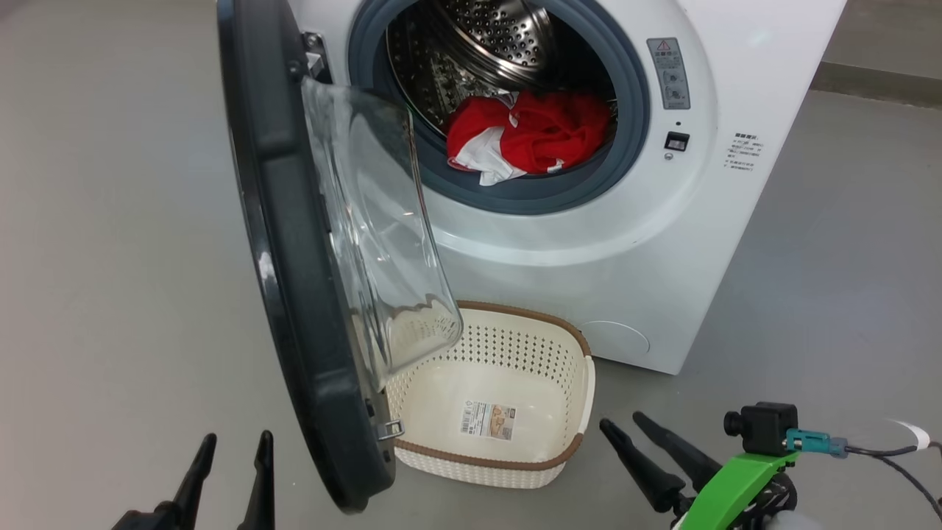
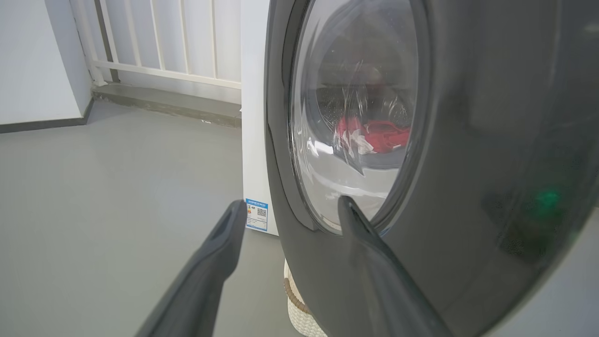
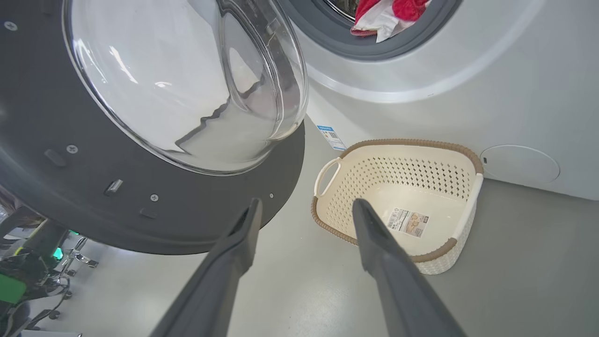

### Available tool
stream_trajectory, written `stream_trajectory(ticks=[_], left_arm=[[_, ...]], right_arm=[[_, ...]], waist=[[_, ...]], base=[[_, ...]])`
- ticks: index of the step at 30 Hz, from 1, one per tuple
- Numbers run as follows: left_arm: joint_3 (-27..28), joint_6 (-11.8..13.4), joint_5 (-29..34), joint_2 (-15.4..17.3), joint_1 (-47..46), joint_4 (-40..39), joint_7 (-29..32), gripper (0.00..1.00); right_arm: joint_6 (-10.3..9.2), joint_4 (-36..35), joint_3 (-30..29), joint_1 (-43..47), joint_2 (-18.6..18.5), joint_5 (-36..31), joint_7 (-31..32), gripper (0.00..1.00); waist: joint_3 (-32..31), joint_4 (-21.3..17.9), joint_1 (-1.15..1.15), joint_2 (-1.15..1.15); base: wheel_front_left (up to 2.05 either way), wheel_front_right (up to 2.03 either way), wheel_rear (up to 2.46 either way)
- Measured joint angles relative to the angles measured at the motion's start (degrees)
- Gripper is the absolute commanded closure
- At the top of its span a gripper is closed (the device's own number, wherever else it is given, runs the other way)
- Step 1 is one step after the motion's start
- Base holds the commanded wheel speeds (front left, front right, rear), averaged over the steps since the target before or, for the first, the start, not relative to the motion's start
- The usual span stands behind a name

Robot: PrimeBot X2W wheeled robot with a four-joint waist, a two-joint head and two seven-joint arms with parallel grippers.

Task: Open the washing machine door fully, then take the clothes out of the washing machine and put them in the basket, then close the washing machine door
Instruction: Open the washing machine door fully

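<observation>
1. Reading the step in hand as the tail end of door-opening: washing machine door (image 1: pixel 291 221) swung out from the washing machine (image 1: pixel 589 250), hinged at the left, standing roughly square to the white front, glass bowl (image 1: pixel 375 235) turned toward the drum (image 1: pixel 486 44) (possibly short of full swing; hard to judge).
2. Left claw (image 1: pixel 238 436): low, just outside the door's black outer face, fingers spread apart, holding nothing. In the left wrist view, one finger (image 2: pixel 374 262) crossing the rim; touching or not, impossible to say.
3. Right claw (image 1: pixel 621 418): low, just right of the basket (image 1: pixel 515 346), fingers parted, empty too.
4. Red clothes (image 1: pixel 537 132): heaped at the front bottom of the drum, a white panel spilling onto the grey ring (image 1: pixel 530 195); none taken out yet.
5. Basket: on the floor (image 1: pixel 110 258) against the machine's foot, below the drum mouth, holding just a paper label (image 1: pixel 487 419); left end tucked beneath the glass bowl.
6. Next, by judgement: perhaps one more outward nudge on the door from the left claw, then a reach up and forward with the right claw into the opening, clear of the glass bowl.
7. Calls for a wide bite into the soft folds near the ring, a lift over the rubber lip without snagging, and a drop into the basket's right half, away from the overhanging glass.
</observation>
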Motion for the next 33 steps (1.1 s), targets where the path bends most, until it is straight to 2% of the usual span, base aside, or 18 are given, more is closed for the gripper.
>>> stream_trajectory(ticks=[6, 11, 16, 22, 29, 33], left_arm=[[0.0, 0.0, 0.0, 0.0, 0.0, 0.2, 0.0, 0.0], [0.2, 0.0, 0.0, -0.1, -0.1, 0.2, 0.0, 0.0], [0.6, 0.0, 0.0, -0.2, -0.2, 0.2, 0.0, 0.0], [0.6, 0.0, 0.0, -0.4, -0.2, 0.2, 0.0, 0.0], [1.2, 0.0, 0.0, -0.5, -0.2, 0.2, 0.0, 0.0], [1.3, 0.0, 0.2, -0.6, -0.2, 0.2, 0.0, 0.0]], right_arm=[[0.0, 3.4, 1.1, -2.6, 0.2, -4.5, -4.0, 0.0], [0.0, 1.6, -9.1, -1.8, 2.3, -13.4, -4.1, 0.0], [0.0, -1.4, -16.7, 4.6, 5.4, -24.7, -4.1, 0.0], [0.0, -5.3, -27.6, 11.0, 11.1, -35.0, -4.2, 0.0], [0.0, -6.6, -33.4, 15.3, 15.1, -42.0, -4.2, 0.0], [0.0, -6.7, -35.9, 15.3, 15.9, -44.6, -4.2, 0.0]], waist=[[0.2, 0.3, 0.0, 0.0], [0.3, 0.5, 0.0, 0.0], [0.5, 0.7, 0.0, 0.0], [0.6, 0.9, 0.0, 0.0], [0.6, 0.5, 0.0, 0.0], [0.7, 0.3, 0.0, 0.0]], base=[[0.0, 0.0, 0.0], [0.0, 0.0, 0.0], [0.0, 0.0, 0.0], [0.0, 0.0, 0.0], [0.0, 0.0, 0.0], [0.0, 0.0, 0.0]])
